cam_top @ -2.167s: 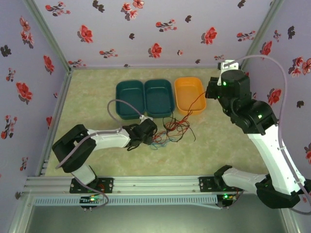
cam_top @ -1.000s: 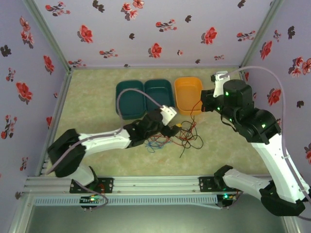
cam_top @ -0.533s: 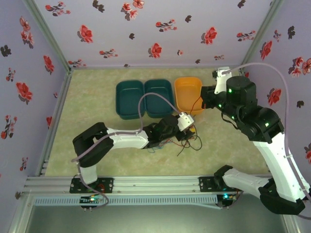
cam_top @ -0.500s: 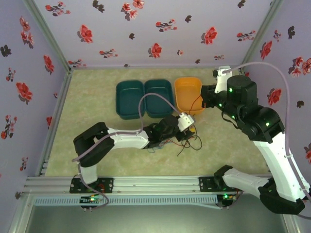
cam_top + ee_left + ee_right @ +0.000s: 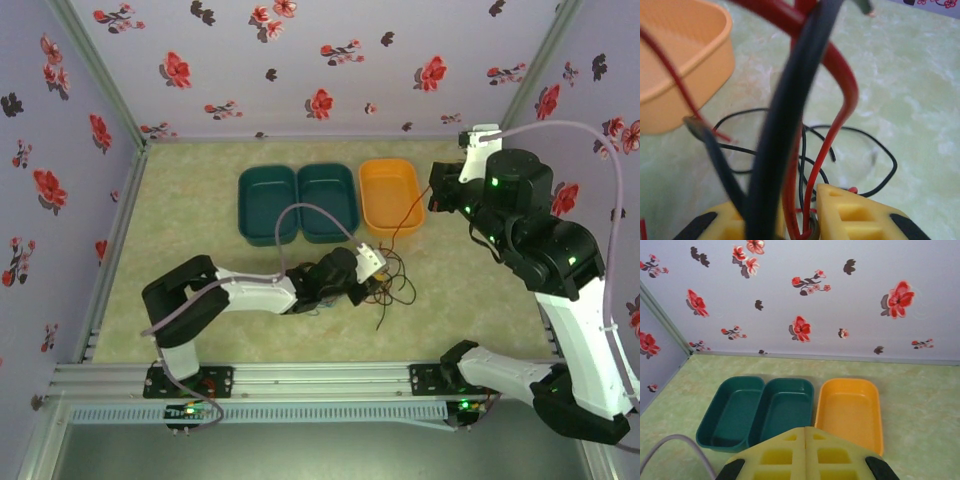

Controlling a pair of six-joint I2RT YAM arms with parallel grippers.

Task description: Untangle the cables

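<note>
Left tool (image 5: 797,220) part open around cables (image 5: 785,125) near orange tray (image 5: 695,90), right tool (image 5: 805,432) closed on red cable (image 5: 412,216)

Looks like a lab test booth: floral-papered walls (image 5: 330,60) boxing a marbled table (image 5: 190,215), aluminium rail (image 5: 320,378) at near edge.

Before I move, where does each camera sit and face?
Top external: above, behind the bases, looking down at the green table; the left arm and right arm show.
Left wrist: low over the table, facing thin red and black cables between the left arm's yellow fingers.
Right wrist: raised, facing the floral back wall and two teal plastic trays; the right arm's yellow fingers show, shut.
All three share the orange plastic tray.
</note>
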